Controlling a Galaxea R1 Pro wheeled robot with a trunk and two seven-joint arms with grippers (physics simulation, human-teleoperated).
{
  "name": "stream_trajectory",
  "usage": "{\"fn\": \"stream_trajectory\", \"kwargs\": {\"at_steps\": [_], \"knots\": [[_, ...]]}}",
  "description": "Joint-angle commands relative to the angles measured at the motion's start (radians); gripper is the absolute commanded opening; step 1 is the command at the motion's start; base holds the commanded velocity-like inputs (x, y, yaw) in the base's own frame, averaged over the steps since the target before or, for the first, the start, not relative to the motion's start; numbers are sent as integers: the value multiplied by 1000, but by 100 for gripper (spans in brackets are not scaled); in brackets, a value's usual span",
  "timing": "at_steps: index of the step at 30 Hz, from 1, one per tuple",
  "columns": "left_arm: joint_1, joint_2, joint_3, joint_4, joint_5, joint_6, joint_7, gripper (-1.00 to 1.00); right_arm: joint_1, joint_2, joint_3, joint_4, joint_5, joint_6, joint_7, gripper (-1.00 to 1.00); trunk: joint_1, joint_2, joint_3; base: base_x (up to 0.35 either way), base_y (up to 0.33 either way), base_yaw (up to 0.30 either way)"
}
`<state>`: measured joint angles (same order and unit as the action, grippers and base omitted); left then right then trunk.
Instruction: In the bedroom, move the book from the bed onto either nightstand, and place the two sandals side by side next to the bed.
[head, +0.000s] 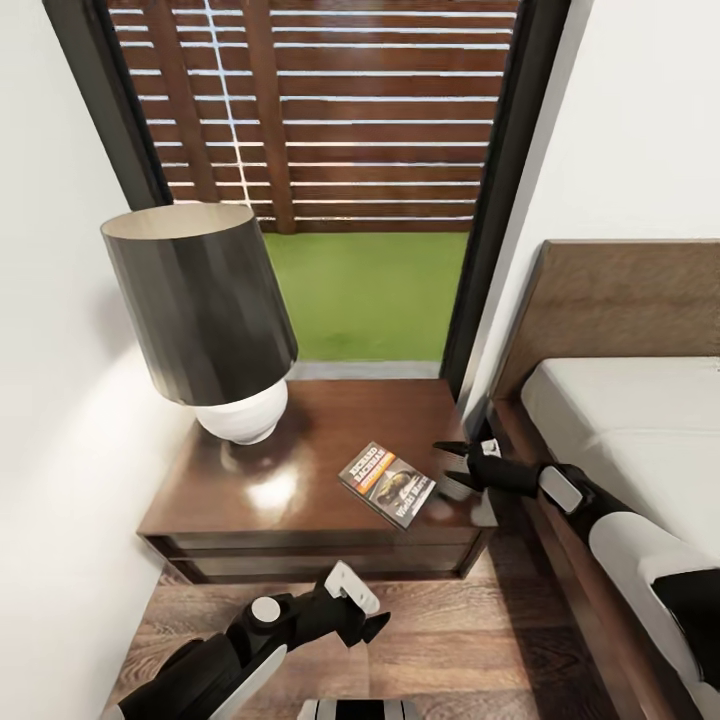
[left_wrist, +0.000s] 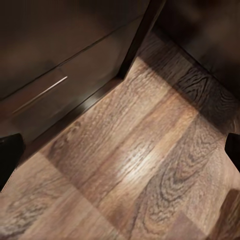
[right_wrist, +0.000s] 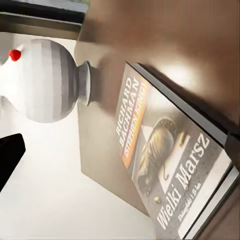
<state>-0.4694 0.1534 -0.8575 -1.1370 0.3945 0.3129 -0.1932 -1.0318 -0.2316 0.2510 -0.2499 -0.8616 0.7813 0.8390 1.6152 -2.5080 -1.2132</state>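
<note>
Book (head: 387, 484): lies flat on the nightstand (head: 250, 490), near its front right corner, apart from the lamp (head: 205, 315). Right gripper (head: 452, 470): open, empty, just beside the book's edge, perhaps touching it. Left gripper (head: 372, 622): low over the floor (left_wrist: 135, 170) before the nightstand, fingers apart, empty. Bed (head: 640, 420): at right.

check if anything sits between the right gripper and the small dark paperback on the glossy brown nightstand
Nothing visible does. The small dark paperback book lies flat on the glossy dark brown nightstand, and the open right gripper hangs just beside its edge. The black-shaded lamp stands on the far side, well clear.
</note>
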Motion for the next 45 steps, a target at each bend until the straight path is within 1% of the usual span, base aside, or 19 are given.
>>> {"fn": "stream_trajectory", "kwargs": {"at_steps": [1,3,7,10,13,14,16,18,20,21,24,27,36,37,39,40,42,43,45], "knots": [[0,0,0,0,0,0,0,100,0,0,-11,0,2,-3,-4,100,0,0,4,0,0,0],[0,0,0,0,0,0,0,100,0,0,-44,-3,3,-8,-35,100,-1,1,12,0,0,0],[0,-1,0,0,3,0,2,100,0,0,-64,-7,3,-14,-82,100,-3,2,27,0,0,0],[0,-1,2,-3,5,0,5,100,0,0,-69,-20,3,-42,-105,100,-4,2,39,0,0,0],[0,-1,8,-9,11,0,8,100,0,-1,-67,-67,8,-110,-116,100,-6,3,50,0,0,0],[0,-1,20,-11,19,-1,15,100,1,-7,-59,-128,12,-152,-120,100,-6,3,54,0,0,0],[0,-1,44,-12,23,0,22,100,1,-16,-48,-171,22,-171,-123,100,-7,4,62,0,0,0],[0,-2,83,-12,26,0,35,100,2,-28,-24,-212,73,-187,-131,100,-8,4,70,0,0,0],[0,-2,117,-9,28,0,56,100,2,-29,-4,-226,162,-224,-140,100,-9,5,77,0,0,0],[0,-2,125,-8,29,0,62,100,3,-28,0,-227,187,-240,-143,100,-9,5,81,0,0,0],[0,-2,172,0,49,0,95,100,11,-15,11,-232,344,-361,-154,100,-11,6,93,0,0,0],[0,-1,186,5,75,0,105,100,34,-3,14,-238,422,-421,-158,100,-12,6,105,0,0,0],[0,-1,190,12,84,1,108,100,44,-4,13,-237,447,-454,-175,100,-23,23,138,0,0,0],[0,-2,215,26,86,1,139,100,44,1,24,-241,450,-453,-206,100,-27,30,141,0,0,0],[0,-3,226,32,86,1,151,100,44,1,30,-242,450,-455,-230,100,-35,44,147,0,0,0],[0,-5,235,42,87,2,160,100,44,2,60,-236,450,-458,-251,100,-39,51,150,0,0,0],[0,-6,237,53,88,2,161,100,44,2,69,-235,450,-458,-252,100,-46,65,157,0,0,0],[0,-23,265,108,86,3,162,100,44,2,91,-223,448,-524,-254,100,-50,72,160,0,0,0],[-1,-26,289,122,86,5,162,100,44,2,93,-216,447,-553,-255,100,-58,86,166,0,0,0]]}}
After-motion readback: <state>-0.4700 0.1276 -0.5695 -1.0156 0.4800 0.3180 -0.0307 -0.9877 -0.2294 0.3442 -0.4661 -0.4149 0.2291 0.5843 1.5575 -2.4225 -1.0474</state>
